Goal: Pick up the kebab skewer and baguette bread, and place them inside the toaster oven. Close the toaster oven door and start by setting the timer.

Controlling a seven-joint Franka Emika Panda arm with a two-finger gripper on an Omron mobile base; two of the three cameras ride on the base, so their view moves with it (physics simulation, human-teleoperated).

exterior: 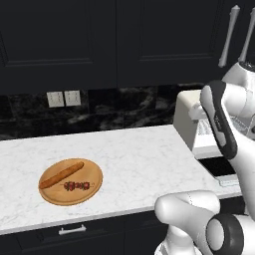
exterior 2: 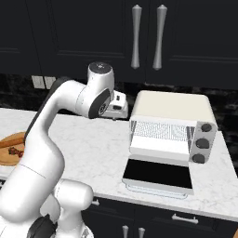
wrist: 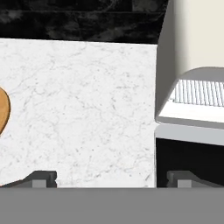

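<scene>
The gripper (wrist: 106,180) sits nearest the hand camera, its 2 dark fingertips (wrist: 41,178) spread wide with nothing between them, hanging above bare white marble counter (wrist: 78,105) with the lowered toaster oven door (wrist: 189,156) at 3 o'clock and the edge of the round wooden board (wrist: 2,109) at 9 o'clock. In the left base view the board carries the baguette bread (exterior: 61,175) and, touching nothing at its 5 o'clock, the kebab skewer (exterior: 76,186). The toaster oven (exterior 2: 173,124) stands open at 3 o'clock of the arm in the right base view, its door lying flat toward the counter's front edge and 3 dark knobs (exterior 2: 202,143) stacked down its right side.
</scene>
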